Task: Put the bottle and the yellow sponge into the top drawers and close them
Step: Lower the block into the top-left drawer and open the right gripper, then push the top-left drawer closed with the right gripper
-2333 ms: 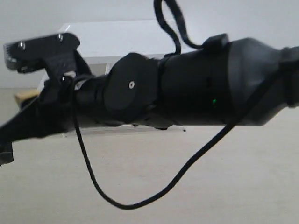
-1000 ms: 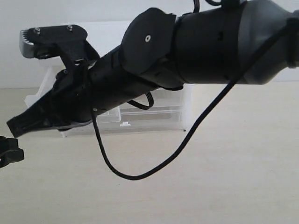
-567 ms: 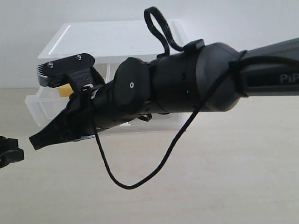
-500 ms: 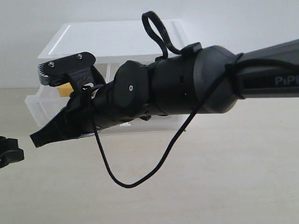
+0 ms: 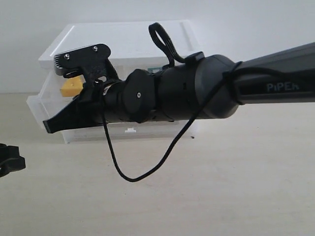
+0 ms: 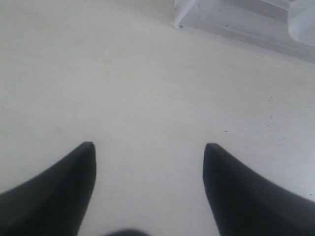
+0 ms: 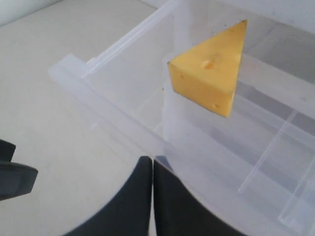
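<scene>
The yellow sponge [image 5: 70, 87] [image 7: 209, 73], a wedge with small holes, lies inside the left top drawer [image 5: 37, 109] [image 7: 93, 105], which is pulled out of the translucent unit. My right gripper [image 5: 47, 126] [image 7: 152, 160] is shut with nothing in it, its tips at the drawer's front wall. The right arm hides most of the unit's front. A teal patch [image 5: 156, 70] peeks above the arm; I cannot tell whether it is the bottle. Low at the left, my left gripper [image 5: 7, 160] [image 6: 150, 147] stands open over bare table.
The drawer unit [image 5: 123, 39] has a white flat top and stands at the back of the beige table [image 5: 221, 187]. A wider drawer's white tab handle [image 5: 130, 131] shows under the arm. A loose black cable [image 5: 133, 177] hangs from the right arm.
The right arm has swung and lowered, uncovering the sponge in the open drawer. Its shut tips have dropped toward the drawer front. The left gripper has stayed put.
</scene>
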